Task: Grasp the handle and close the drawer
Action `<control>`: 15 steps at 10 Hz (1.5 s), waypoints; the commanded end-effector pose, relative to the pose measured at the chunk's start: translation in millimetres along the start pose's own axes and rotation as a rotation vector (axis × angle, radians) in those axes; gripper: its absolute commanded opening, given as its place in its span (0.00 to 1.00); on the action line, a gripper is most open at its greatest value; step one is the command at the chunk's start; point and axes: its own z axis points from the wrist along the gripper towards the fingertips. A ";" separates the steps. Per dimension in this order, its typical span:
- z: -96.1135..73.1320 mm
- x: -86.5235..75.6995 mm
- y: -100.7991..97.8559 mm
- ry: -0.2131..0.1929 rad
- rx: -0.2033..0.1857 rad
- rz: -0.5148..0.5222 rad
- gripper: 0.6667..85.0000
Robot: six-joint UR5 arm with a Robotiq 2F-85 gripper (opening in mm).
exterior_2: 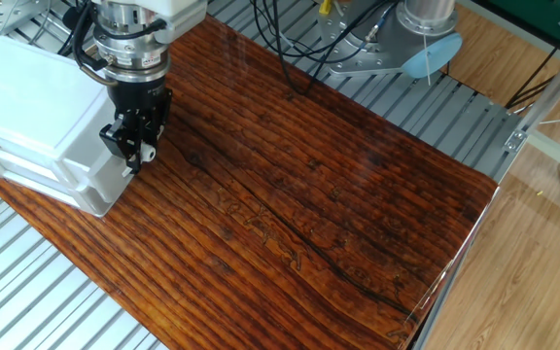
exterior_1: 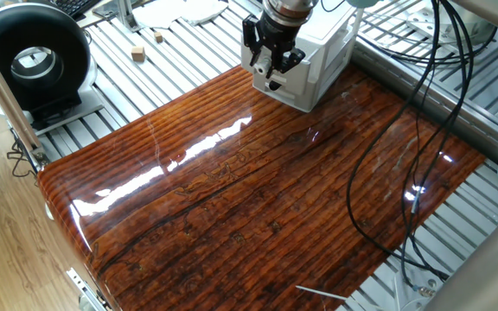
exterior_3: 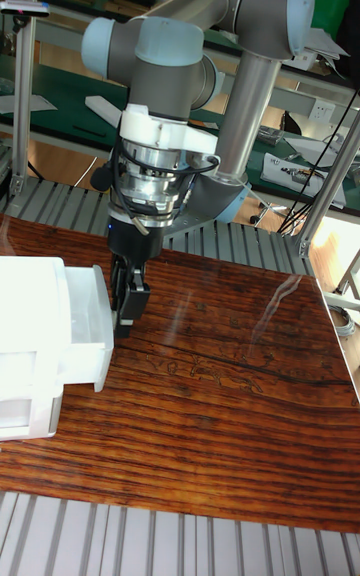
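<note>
A small white cabinet [exterior_1: 322,47] [exterior_2: 32,112] [exterior_3: 28,356] stands at the edge of the wooden board. In the tall fixed view its upper drawer [exterior_3: 88,321] sticks out a little towards the arm. My gripper [exterior_1: 271,78] [exterior_2: 140,152] [exterior_3: 124,311] points down right against the drawer front. Its black fingers [exterior_2: 124,136] are close together, with a small white bit that looks like the handle [exterior_2: 148,152] [exterior_1: 272,84] between their tips. The rest of the knob is hidden by the fingers.
The glossy wooden board [exterior_1: 258,199] covers the slatted metal table. A black round blower [exterior_1: 31,59] stands at the left, with two small wooden blocks [exterior_1: 138,53] to the right of it. Black cables [exterior_1: 405,138] hang over the right side. The arm's base [exterior_2: 426,24] is at the back.
</note>
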 end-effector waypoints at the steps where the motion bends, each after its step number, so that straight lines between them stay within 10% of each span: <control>1: -1.2 -0.6 -1.6 -0.008 0.008 0.007 0.48; 15: -1.6 0.5 -0.8 -0.014 0.019 0.019 0.40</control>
